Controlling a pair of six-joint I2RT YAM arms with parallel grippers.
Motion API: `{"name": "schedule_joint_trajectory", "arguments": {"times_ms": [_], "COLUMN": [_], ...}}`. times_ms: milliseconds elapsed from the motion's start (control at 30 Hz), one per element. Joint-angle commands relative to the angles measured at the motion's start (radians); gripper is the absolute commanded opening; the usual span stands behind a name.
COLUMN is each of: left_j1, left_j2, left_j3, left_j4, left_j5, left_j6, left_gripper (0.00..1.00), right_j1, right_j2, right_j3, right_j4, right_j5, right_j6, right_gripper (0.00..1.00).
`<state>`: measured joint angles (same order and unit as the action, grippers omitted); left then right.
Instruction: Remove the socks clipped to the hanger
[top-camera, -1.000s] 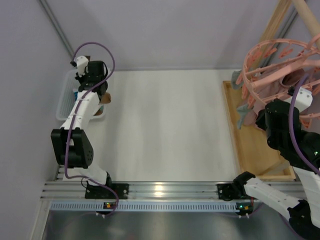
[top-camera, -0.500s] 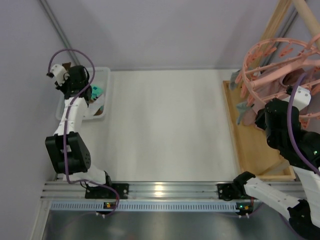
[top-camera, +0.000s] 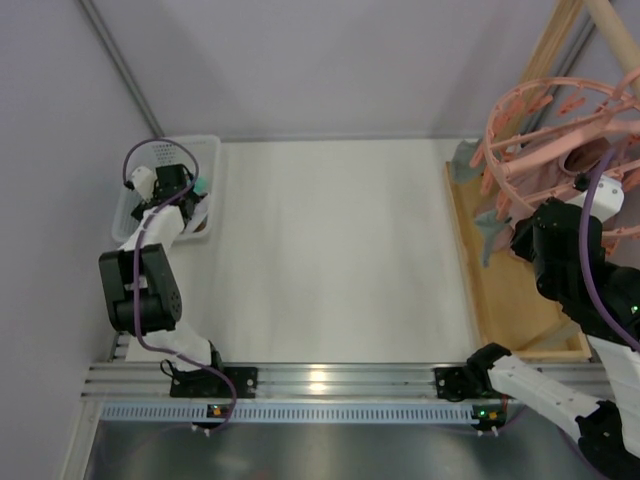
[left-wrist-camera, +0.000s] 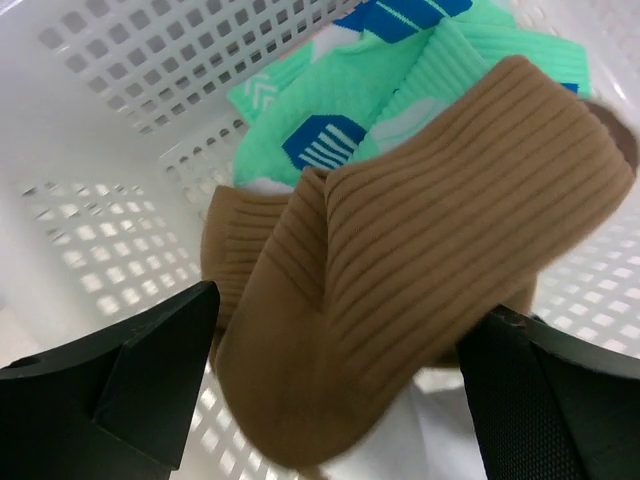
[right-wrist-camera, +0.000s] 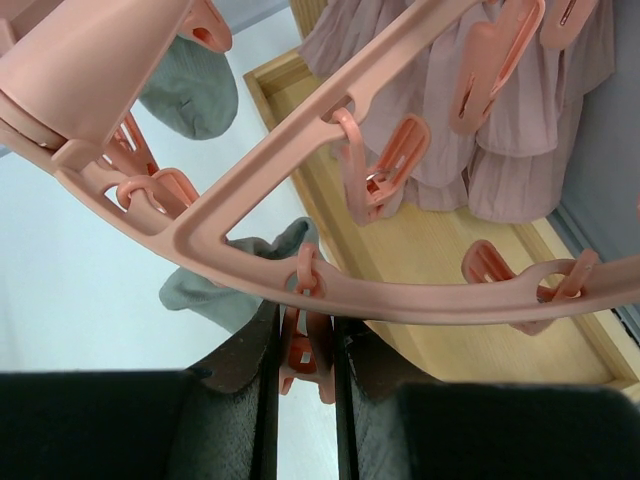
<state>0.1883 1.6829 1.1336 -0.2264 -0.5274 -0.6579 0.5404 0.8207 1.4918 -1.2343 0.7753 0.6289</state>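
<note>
Sock (left-wrist-camera: 400, 250) lies between fingers (left-wrist-camera: 130, 385) of spread left hand (left-wrist-camera: 340, 330).

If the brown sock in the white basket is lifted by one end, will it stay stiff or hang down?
Probably it hangs down: the brown sock is a soft ribbed knit, and it lies creased and draped over the mint-green socks. It looks thin, so it is likely light. Its ribbed surface should not be slippery.
</note>
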Motion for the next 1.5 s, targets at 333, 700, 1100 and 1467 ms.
{"name": "schedule_joint_trajectory", "arguments": {"times_ms": [333, 700, 1100, 1467], "left_j1": [-0.327, -1.091, -1.291, -1.362], "left_j2": [-0.466, -0.295, 0.052, 0.288], "left_j3": [-0.144, -0.092, 0.060, 0.333], "left_j4": [0.025, 0.522, 1.067, 1.067], "left_j5": [-0.253, 0.068, 0.681, 0.725], "left_j6": [0.001, 0.260, 0.299, 0.304], "left_gripper": [0.98, 0.98, 0.98, 0.99], "right_j1": [-0.002, -0.002, -0.002, -0.002], "right_j2": [-0.012, -0.057, -0.086, -0.083], "right_j3": [-0.019, 0.002, 0.036, 0.039], "right_j4": [-0.059, -0.122, -0.162, -0.165], "right_j5": [-0.070, -0.084, -0.100, -0.102], "right_j6": [0.003, 0.008, 0.009, 0.022], "right_gripper": [0.00, 0.00, 0.01, 0.04]}}
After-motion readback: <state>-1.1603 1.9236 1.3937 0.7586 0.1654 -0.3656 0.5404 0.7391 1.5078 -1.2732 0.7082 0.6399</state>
